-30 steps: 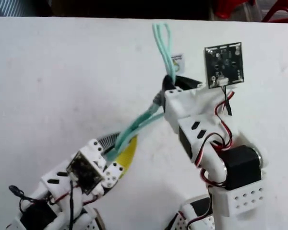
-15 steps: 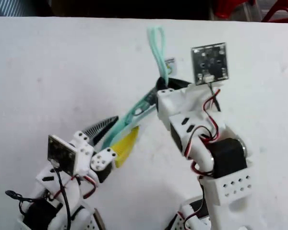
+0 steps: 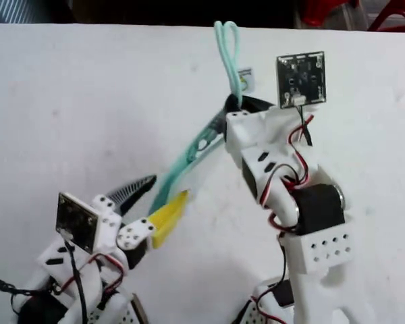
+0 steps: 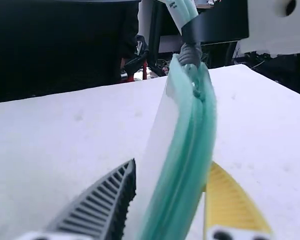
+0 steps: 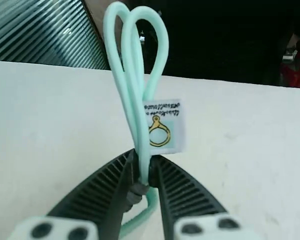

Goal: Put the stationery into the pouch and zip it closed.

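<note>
Left gripper (image 3: pixel 170 187) nearer the front along pouch (image 3: pixel 189 154), its top behind right gripper (image 3: pixel 237 111).

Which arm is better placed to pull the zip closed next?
Right, probably: the right gripper is shut on the mint cord loop at the pouch's end, apparently the zip pull. The left gripper straddles the pouch's other end, jaws apart.

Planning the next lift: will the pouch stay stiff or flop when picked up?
Probably floppy: the pouch stretches as a thin, bent band from the right pincer. Likely light: a pinch at its cord loop holds that end up.
</note>
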